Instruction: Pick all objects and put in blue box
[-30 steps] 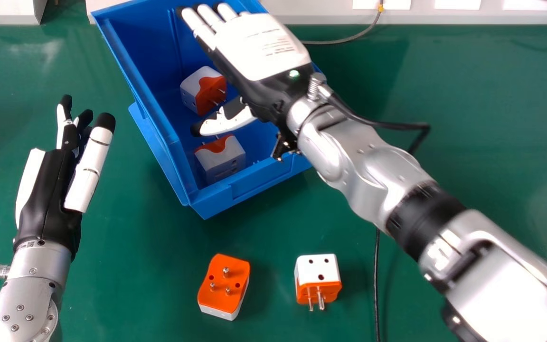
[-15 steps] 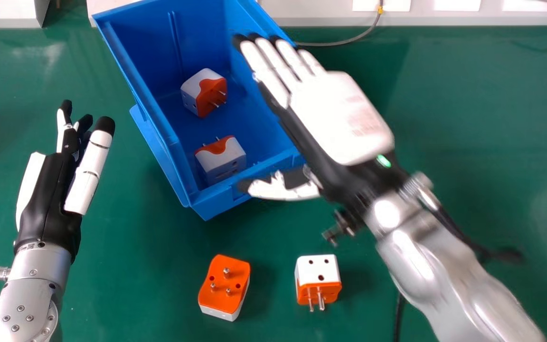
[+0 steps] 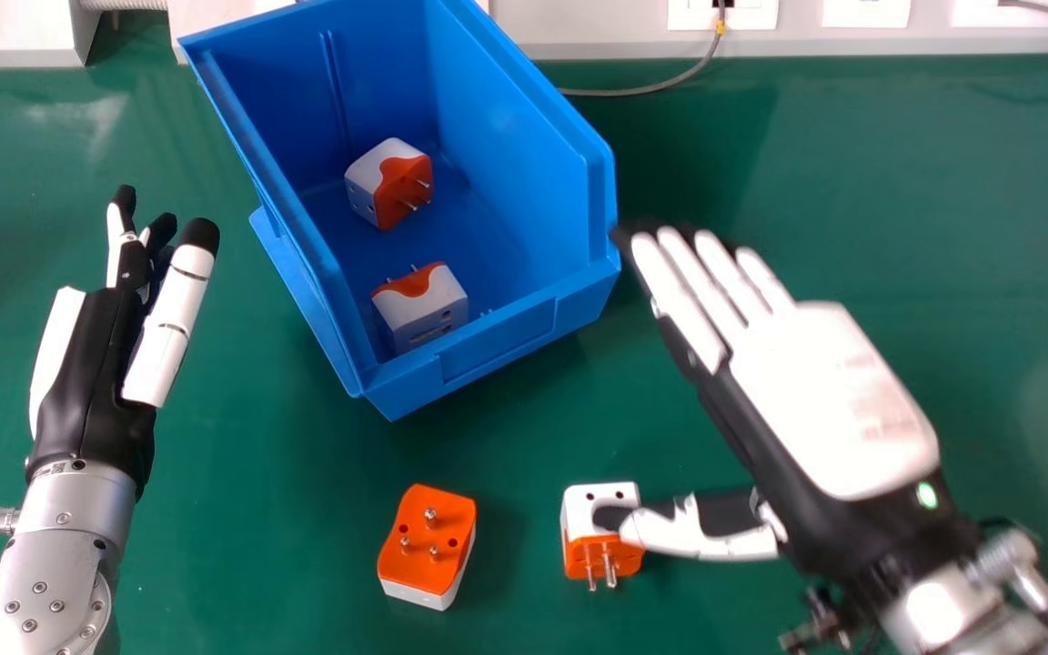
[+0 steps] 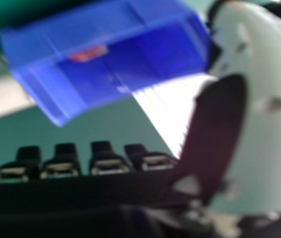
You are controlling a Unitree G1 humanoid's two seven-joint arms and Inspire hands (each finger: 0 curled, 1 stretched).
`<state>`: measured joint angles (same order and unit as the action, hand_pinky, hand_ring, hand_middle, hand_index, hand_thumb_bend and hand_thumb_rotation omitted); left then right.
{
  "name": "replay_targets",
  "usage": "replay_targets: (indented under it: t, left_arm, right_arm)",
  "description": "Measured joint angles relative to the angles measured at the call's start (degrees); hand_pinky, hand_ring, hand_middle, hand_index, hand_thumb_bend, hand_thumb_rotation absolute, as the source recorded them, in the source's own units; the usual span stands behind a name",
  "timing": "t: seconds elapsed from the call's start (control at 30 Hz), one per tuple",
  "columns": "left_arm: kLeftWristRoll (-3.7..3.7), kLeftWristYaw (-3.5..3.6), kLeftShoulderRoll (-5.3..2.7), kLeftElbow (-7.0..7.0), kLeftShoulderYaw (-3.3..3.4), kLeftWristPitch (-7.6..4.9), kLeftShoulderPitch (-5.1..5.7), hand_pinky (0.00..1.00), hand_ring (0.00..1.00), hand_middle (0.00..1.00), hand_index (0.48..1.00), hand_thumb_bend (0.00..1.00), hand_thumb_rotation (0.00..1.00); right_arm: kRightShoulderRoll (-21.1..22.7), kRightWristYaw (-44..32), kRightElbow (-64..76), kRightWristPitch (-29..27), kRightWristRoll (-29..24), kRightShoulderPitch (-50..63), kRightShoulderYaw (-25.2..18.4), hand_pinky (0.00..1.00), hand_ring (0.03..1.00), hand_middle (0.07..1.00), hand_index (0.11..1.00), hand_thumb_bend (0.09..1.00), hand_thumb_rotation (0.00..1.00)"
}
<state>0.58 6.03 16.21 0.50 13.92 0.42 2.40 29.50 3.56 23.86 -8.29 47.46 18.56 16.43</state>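
Print (image 3: 879, 400) blurred on right robot hand (image 3: 820, 409), blue box (image 3: 510, 332)

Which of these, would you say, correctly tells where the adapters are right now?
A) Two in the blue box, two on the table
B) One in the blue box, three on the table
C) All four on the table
A: the blue box holds a farther adapter and a nearer adapter, while two more sit on the green table.
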Motion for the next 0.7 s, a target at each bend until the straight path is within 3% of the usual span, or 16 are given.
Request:
replay_targets:
  t: [0.27, 0.7]
  left_arm:
    - [0.01, 0.01, 0.0, 0.0, 0.01, -0.04, 0.02, 0.96, 0.99, 0.99, 0.984, 0.56, 0.92]
    - [0.02, 0.08, 0.0, -0.77, 0.02, -0.02, 0.31, 0.97, 0.99, 0.99, 0.984, 0.56, 0.93]
  right_arm:
    - [-0.34, -6.38, -3.21, 0.36, 0.38, -0.32, 0.38, 0.98, 1.0, 1.0, 1.0, 0.493, 0.41]
    - [-3.22, -11.44, -12.19, 3.13, 5.17, -8.47, 5.05, 0.96, 0.985, 1.0, 0.997, 0.49, 0.42]
